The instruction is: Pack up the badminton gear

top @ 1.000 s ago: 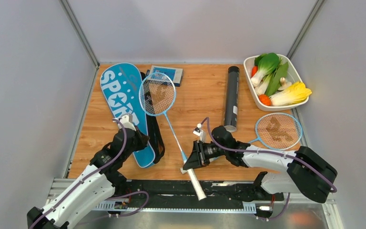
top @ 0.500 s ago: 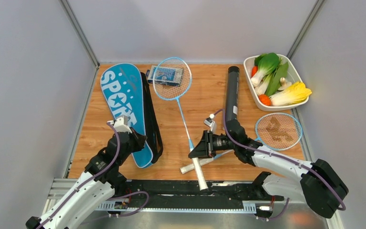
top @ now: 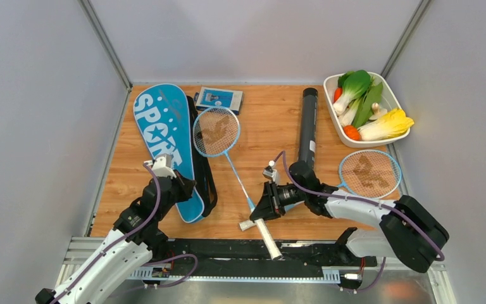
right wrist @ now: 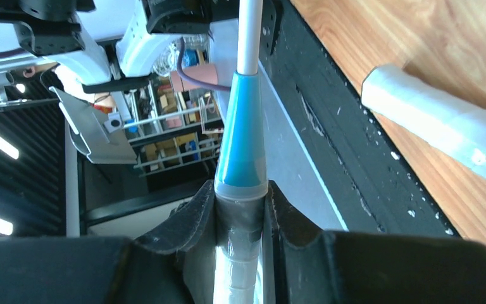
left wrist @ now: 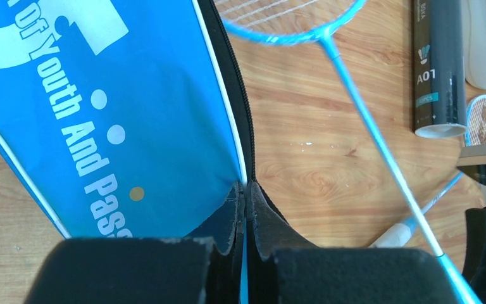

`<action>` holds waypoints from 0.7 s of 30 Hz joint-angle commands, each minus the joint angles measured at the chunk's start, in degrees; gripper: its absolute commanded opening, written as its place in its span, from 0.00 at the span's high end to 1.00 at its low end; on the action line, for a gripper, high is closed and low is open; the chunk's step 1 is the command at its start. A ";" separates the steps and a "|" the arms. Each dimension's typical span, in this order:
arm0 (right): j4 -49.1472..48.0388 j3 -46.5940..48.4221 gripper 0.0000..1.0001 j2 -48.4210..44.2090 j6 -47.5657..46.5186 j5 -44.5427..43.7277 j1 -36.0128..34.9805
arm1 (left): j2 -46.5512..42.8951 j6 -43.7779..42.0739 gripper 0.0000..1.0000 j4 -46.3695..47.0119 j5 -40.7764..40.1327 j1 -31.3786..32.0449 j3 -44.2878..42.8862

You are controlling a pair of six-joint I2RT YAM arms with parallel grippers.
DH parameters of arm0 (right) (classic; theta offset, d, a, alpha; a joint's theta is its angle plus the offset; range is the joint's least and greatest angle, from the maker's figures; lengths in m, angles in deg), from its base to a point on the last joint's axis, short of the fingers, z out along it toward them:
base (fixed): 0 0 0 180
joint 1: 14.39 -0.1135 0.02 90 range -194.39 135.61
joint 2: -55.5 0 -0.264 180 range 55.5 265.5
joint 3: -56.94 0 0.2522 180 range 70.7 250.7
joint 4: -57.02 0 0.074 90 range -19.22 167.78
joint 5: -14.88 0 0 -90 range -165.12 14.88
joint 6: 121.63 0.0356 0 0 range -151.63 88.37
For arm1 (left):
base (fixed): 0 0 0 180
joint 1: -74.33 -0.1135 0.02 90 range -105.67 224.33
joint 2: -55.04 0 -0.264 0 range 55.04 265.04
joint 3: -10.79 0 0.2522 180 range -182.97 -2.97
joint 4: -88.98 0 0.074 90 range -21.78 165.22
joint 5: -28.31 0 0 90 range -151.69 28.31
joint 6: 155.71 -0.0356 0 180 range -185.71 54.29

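Observation:
The blue "SPORT" racket cover lies at the left of the table. My left gripper is shut on the cover's zipped edge near its narrow end. One light-blue racket slants across the middle. My right gripper is shut on the racket's white handle, just below its blue cone. A second racket lies at the right, its handle reaching under my right gripper. The long black tube lies behind them.
A small blue box sits at the back beside the cover. A white tray of vegetables stands at the back right. The black rail runs along the table's near edge, and the held handle juts over it.
The held racket swung away toward the back, over the small box, then came back nearer and leftward beside the cover. My left gripper stayed shut on the cover's edge.

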 commanded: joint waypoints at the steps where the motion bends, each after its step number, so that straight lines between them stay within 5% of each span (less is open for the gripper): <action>1: -5.74 2.08 1.00 2.94 -0.41 6.38 -1.31 | -0.44 -3.31 1.00 4.46 2.12 0.11 -0.84; 10: -8.00 9.92 1.00 12.11 -5.31 9.83 -8.26 | -0.30 -3.85 1.00 6.07 9.21 0.04 -0.02; 21: -11.90 19.92 1.00 25.75 -7.61 7.24 -8.29 | -3.33 -3.30 1.00 6.68 16.73 0.06 -0.26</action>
